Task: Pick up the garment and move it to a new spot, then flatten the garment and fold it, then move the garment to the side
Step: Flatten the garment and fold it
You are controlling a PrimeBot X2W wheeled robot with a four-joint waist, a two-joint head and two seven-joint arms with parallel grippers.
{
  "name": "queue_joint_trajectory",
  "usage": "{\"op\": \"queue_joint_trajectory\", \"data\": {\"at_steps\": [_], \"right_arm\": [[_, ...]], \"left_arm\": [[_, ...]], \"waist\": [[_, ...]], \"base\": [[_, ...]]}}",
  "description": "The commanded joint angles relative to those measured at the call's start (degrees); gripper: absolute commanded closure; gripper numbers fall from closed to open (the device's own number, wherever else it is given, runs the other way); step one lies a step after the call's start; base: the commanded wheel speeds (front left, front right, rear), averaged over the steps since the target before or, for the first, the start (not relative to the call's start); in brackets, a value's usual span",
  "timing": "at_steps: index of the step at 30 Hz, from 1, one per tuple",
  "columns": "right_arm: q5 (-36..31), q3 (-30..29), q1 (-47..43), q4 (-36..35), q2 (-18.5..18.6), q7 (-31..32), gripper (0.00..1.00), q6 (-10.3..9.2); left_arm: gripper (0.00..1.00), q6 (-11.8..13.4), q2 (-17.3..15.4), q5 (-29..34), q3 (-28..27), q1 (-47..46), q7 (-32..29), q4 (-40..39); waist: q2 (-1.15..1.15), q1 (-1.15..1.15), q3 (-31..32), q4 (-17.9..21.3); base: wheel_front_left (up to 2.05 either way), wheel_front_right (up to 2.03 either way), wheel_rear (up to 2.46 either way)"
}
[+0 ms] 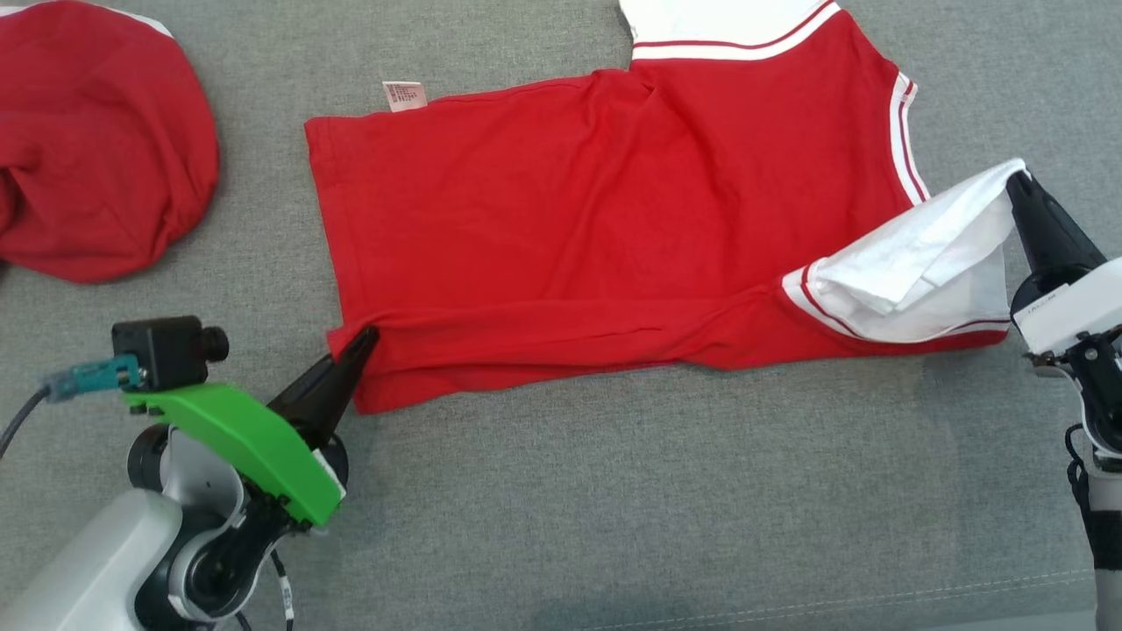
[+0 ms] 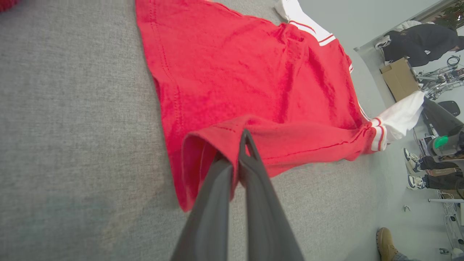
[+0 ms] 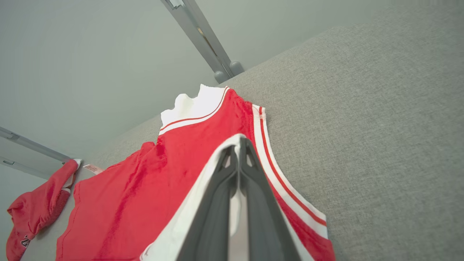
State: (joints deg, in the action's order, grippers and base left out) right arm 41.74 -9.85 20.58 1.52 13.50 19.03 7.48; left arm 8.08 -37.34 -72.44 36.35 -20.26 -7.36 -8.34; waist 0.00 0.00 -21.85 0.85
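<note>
1. The grey cushioned surface spans the head view. Use it as your flat bed and let the cloth drag lightly across it so the fold lays smooth.
2. The red shirt lies spread across the middle of the frame, with its hem toward the left and its collar end at the upper right. The step in hand looks like the fold, with the lower long edge going up over the body. Raise both ends together and carry them level toward the top of the frame, so the crease runs straight. The body is mostly flat, with soft wrinkles through the centre and a rolled lower edge.
3. A second red garment sits bunched in the upper left corner, well apart from the shirt. Steer clear of it.
4. The white sleeve, trimmed in red stripes, is pulled up at the right. Don't overstretch it, or the shoulder will skew.
5. Your left gripper, at the lower left, has its jaws clamped on the hem corner.
6. Your right gripper, at the right edge, has its jaws pinched together on the sleeve's cuff.
7. A small pale label sticks out at the hem's upper edge.
</note>
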Motion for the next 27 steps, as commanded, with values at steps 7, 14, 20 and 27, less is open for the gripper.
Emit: {"op": "queue_joint_trajectory", "data": {"at_steps": [7, 14, 20, 27], "right_arm": [[-3.9, 2.5, 6.7, 3.7, 1.4, -1.4, 1.0, 0.02], [-6.6, 5.9, 11.2, 7.7, 1.6, -2.5, 1.0, 0.02], [-8.6, 7.9, 12.6, 10.7, 2.0, -4.7, 1.0, 0.02], [-8.9, 9.4, 10.9, 10.1, 3.6, -6.1, 0.0, 0.02]], "left_arm": [[1.0, -0.5, 2.3, 0.3, 0.2, -6.2, -2.0, 5.3], [1.0, -0.4, 3.4, 0.3, 0.8, -8.3, -3.0, 9.9], [1.0, -1.0, 4.5, 0.6, 1.0, -9.0, -2.6, 12.4], [0.0, -0.5, 5.9, -0.3, 0.8, -6.3, -0.8, 12.3]], "waist": [[0.0, 0.0, -1.3, 0.6], [0.0, 0.0, -2.2, 0.9], [0.0, 0.0, -2.6, 0.5], [0.0, 0.0, -1.6, 0.0]], "base": [[0.0, 0.0, 0.0], [0.0, 0.0, 0.0], [0.0, 0.0, 0.0], [0.0, 0.0, 0.0]]}}
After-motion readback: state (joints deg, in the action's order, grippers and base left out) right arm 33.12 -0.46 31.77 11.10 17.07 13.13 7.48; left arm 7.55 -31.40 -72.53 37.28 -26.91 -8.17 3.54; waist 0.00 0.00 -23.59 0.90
